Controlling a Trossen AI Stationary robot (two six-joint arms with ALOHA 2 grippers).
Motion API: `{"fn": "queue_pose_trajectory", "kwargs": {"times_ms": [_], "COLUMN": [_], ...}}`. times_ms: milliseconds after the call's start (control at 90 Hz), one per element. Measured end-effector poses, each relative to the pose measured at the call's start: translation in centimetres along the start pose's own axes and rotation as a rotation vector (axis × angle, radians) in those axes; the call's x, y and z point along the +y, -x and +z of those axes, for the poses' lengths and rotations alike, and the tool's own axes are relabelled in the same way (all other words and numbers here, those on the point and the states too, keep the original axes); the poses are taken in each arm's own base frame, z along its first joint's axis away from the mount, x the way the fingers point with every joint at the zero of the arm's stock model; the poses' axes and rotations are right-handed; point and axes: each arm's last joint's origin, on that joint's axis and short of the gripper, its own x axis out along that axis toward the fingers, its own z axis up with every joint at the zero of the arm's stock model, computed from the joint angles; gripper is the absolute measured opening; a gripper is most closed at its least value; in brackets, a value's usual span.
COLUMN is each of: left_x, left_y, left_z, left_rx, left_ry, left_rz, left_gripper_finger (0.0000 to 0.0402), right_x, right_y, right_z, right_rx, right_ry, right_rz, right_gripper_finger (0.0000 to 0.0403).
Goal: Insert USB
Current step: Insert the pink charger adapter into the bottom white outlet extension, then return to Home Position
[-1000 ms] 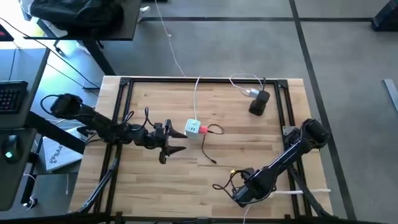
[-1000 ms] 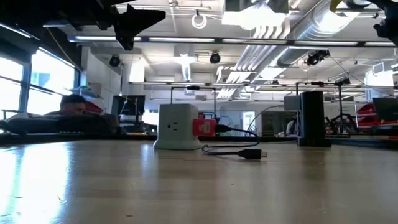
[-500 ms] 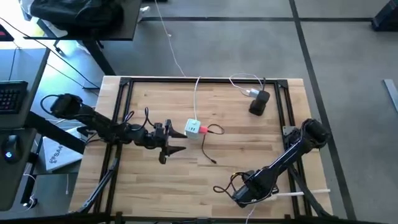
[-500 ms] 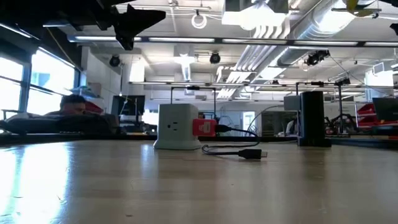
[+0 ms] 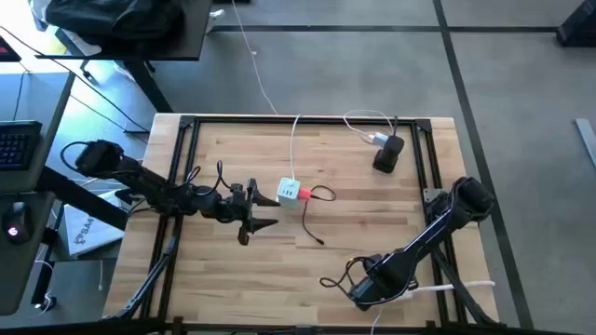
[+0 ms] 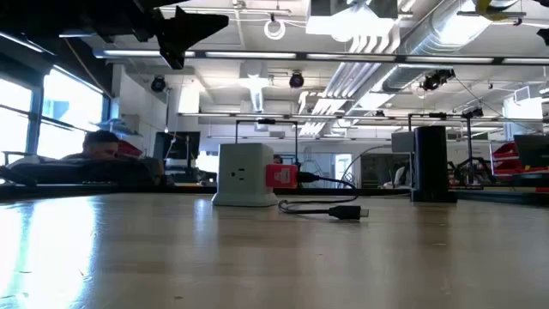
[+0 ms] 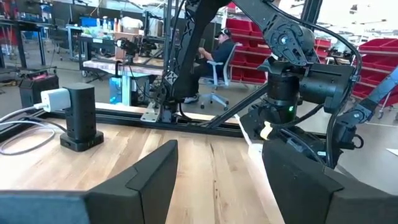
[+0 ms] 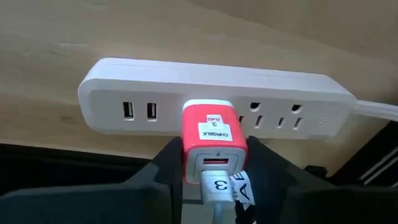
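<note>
In the high view the USB (image 5: 304, 194) lies against the side of the white charger cube (image 5: 290, 190) that faces the right arm. Its long axis runs across the table, and its thin black cable (image 5: 315, 228) loops toward the near edge. The left gripper (image 5: 259, 213) is much the nearer. The plug lies just past the cube from it, toward the right arm and a little farther back. The right gripper (image 5: 365, 290) sits well apart at the near edge. In the low view the left gripper (image 6: 190, 29) hangs high above the table, while the USB (image 6: 281, 177) touches the cube (image 6: 244, 174) down on the wood. In the left wrist view the left gripper (image 7: 217, 180) is spread wide and empty, and the plug is out of sight. In the right wrist view the right gripper (image 8: 214, 180) sits at a red adapter (image 8: 212, 142) in a white power strip (image 8: 124, 93). Its jaws are closed on the adapter.
</note>
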Motion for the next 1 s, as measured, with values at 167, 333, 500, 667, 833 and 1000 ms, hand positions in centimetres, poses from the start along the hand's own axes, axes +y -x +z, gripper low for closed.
{"fn": "queue_pose_trajectory", "kwargs": {"times_ms": [167,333,500,667,833,1000], "left_x": [0.0,0.0,0.0,0.0,0.0,-0.1], "left_y": [0.0,0.0,0.0,0.0,0.0,0.0], "left_z": [0.0,-0.1,0.0,0.0,0.0,-0.2], "left_rx": [0.002,0.005,-0.003,-0.003,0.001,0.018], "left_ry": [0.000,-0.002,-0.001,0.006,0.008,0.004], "left_rz": [0.000,0.000,0.006,0.009,0.002,0.002], "left_gripper_finger": [0.0212,0.0211,0.0211,0.0211,0.0211,0.0211], "right_x": [0.7,0.7,0.5,0.5,0.3,0.0], "right_y": [-1.5,-2.1,-1.6,0.0,1.3,2.5], "right_z": [0.0,0.2,0.9,1.4,1.9,2.6], "right_rx": [0.065,0.040,0.035,0.072,0.078,0.060], "right_ry": [0.012,0.039,0.048,0.061,0.069,0.084], "right_rz": [-0.053,-0.070,-0.097,-0.064,-0.041,-0.024], "right_gripper_finger": [0.0096,0.0152,0.0202,0.0226,0.0230,0.0231]}}
